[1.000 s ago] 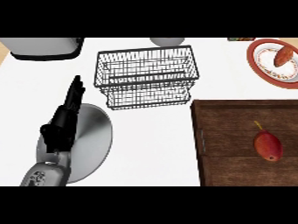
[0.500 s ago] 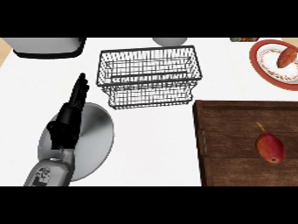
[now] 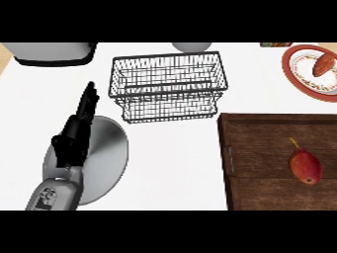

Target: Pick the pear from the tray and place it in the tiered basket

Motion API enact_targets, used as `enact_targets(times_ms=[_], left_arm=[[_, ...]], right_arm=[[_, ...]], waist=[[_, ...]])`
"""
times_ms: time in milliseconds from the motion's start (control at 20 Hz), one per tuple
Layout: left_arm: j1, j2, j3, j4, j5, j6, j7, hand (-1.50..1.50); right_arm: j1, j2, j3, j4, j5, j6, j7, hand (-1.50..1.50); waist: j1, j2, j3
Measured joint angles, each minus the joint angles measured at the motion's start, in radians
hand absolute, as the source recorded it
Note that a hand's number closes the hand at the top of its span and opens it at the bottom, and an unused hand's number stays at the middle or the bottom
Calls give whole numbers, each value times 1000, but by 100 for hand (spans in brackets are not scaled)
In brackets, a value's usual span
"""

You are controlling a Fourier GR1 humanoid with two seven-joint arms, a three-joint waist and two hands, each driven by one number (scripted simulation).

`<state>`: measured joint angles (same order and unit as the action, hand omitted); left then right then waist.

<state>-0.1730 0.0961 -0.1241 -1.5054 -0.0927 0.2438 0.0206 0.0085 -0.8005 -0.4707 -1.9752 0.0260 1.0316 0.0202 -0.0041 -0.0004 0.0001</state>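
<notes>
Red pear [image 3: 305, 166] lies untouched in the dark wooden tray [image 3: 258, 129]; the black wire tiered basket [image 3: 168, 88] holds nothing. Left hand [image 3: 74, 133], fingers straight, grips nothing.

tray [image 3: 273, 123]: its right and lower edges run out of my view
plate [image 3: 293, 74]: right rim cut off
grey disc [image 3: 109, 148]: my left hand [image 3: 72, 143] covers part of it
right hand: nowhere in my view
</notes>
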Motion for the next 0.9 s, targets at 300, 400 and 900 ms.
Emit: enact_targets(times_ms=[300, 400, 900], left_arm=[[21, 5, -8, -74, -14, -14, 58, 0], [24, -2, -11, -80, -23, -11, 60, 0], [63, -17, -8, -108, -35, -27, 54, 0]], right_arm=[[18, -5, 36, 0, 98, -3, -10, -150], [26, -2, 50, 7, 157, -15, -34, -150], [82, -2, 97, -15, 378, -82, -147, -150]], waist=[[3, 0, 0], [3, 0, 0], [2, 0, 0]])
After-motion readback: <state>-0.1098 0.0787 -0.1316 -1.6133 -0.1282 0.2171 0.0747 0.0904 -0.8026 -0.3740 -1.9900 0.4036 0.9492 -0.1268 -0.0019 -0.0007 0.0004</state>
